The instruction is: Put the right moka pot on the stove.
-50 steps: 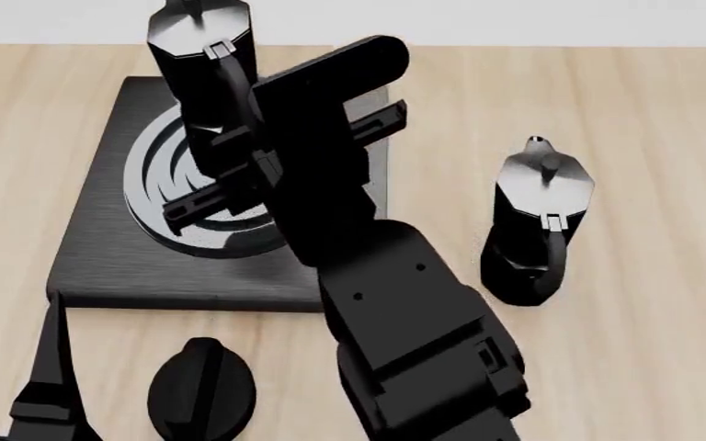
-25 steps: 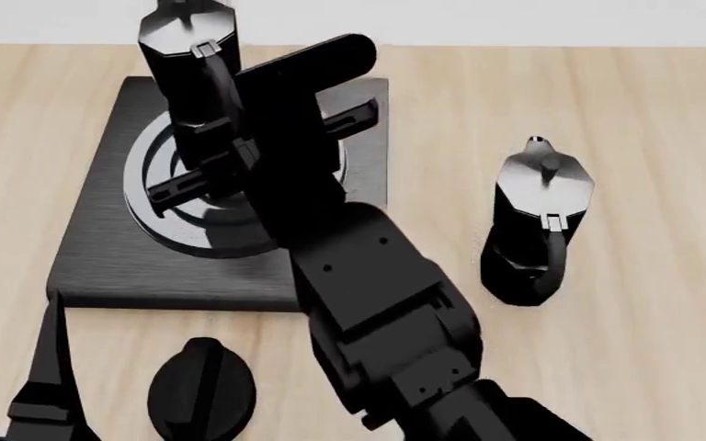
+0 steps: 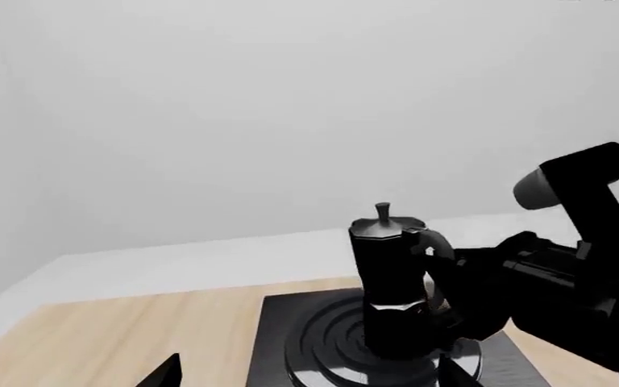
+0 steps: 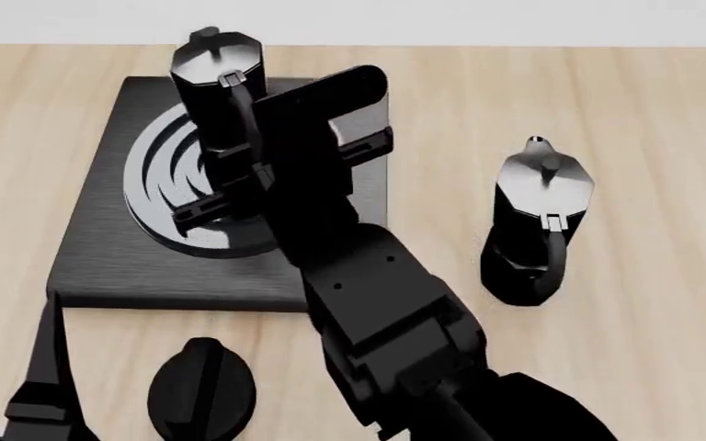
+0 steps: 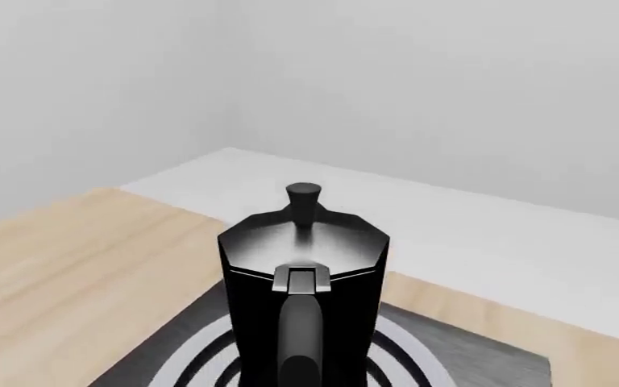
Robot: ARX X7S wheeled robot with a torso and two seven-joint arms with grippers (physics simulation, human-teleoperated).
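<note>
Fingers (image 4: 282,175) flank the moka pot (image 4: 221,87); only the head view shows the second pot (image 4: 540,225).

Light wooden table (image 4: 647,110) against plain, evenly lit white walls (image 3: 234,105).

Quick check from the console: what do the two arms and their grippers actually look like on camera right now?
Both are matte black with no cables or markings visible. The right arm is built of smooth, rounded segments, ending in a right gripper with thin flat bar-like fingers and a rounded cylindrical housing. Only a narrow black edge of the left arm shows.
</note>
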